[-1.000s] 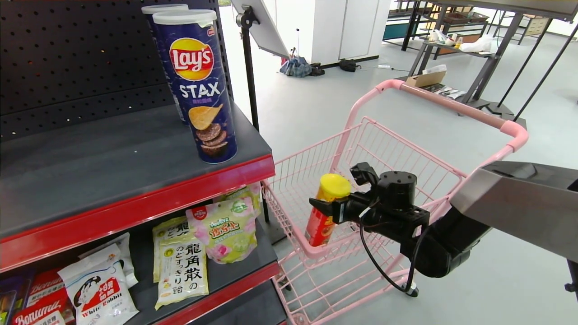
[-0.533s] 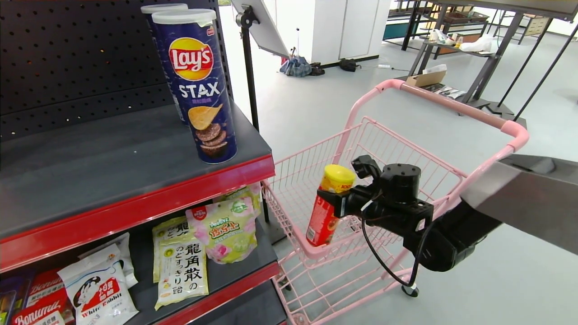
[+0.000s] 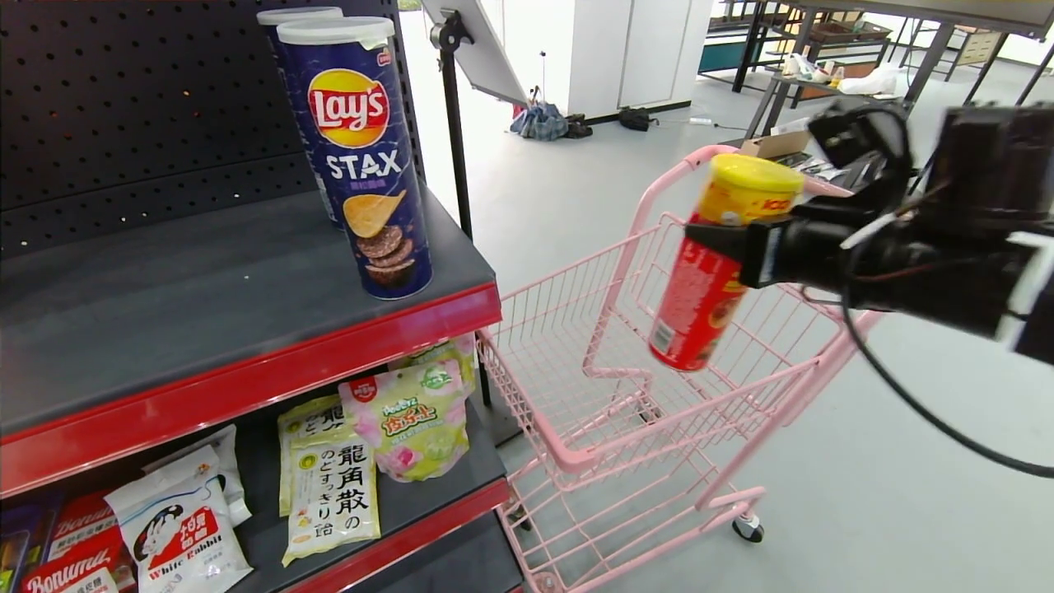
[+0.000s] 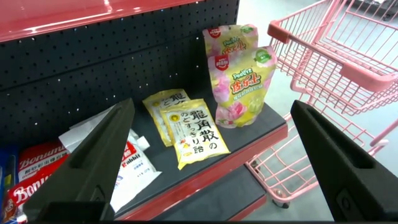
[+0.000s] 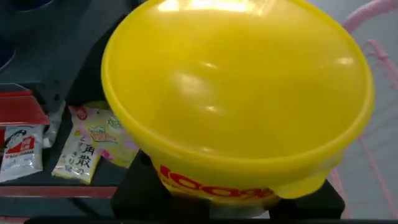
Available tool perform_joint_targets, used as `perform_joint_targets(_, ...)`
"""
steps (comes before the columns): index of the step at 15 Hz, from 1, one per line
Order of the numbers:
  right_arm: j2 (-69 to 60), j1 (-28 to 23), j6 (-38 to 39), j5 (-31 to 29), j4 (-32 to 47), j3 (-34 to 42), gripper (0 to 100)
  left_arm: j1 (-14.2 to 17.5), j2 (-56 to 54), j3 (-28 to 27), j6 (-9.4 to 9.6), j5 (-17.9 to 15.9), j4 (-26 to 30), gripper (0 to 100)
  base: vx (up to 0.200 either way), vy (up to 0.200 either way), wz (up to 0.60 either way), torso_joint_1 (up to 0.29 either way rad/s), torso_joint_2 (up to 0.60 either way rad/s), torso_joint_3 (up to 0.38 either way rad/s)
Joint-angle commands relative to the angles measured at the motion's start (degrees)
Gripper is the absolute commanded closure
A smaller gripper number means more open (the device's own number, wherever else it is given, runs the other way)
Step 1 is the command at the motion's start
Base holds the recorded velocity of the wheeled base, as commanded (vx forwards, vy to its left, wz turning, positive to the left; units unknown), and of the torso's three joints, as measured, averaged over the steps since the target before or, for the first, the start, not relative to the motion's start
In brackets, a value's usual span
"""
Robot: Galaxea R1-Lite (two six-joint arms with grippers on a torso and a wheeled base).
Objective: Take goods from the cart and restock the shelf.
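Black shelf [image 3: 206, 280] with red front edge at left. Pink cart [image 3: 576, 457] just beside its end. Two tall blue chip cans [image 3: 366, 156] upright on top tier, near the corner. Red can with yellow lid [image 3: 700, 305] tilted, up in the air over cart basket, clamped near the lid by right gripper [image 3: 729, 240]. Snack bags [image 3: 412, 412] on lower tier. Left gripper [image 4: 211, 162] facing that tier, fingers wide apart, holding nothing.

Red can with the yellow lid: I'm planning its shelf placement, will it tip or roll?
The red can is tall and narrow, so it probably tips easily if nudged, and on its side would likely roll. It hangs tilted in the right gripper, held under the yellow lid, so it may land on an edge.
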Motion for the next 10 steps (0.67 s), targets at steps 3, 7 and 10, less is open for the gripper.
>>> perform_joint_targets(3, -41.92, -9.44, -3.02, -7.39, 27.46, 18.76, 100, -0.09, 0.05, -0.04, -0.03, -0.02, 0.04, 0, 0.000, 0.000, 0.00, 0.000, 0.00, 0.000)
perform_joint_targets(7, -47.19, -17.96, -9.52, -6.95, 27.37, 24.74, 100, -0.09, 0.05, -0.04, -0.03, -0.02, 0.04, 0, 0.000, 0.000, 0.00, 0.000, 0.00, 0.000)
perform_joint_targets(10, -46.40, -19.90, -9.78, -7.13, 27.11, 24.74, 100, 0.00, 0.05, -0.04, -0.03, -0.02, 0.04, 0, 0.000, 0.000, 0.00, 0.000, 0.00, 0.000)
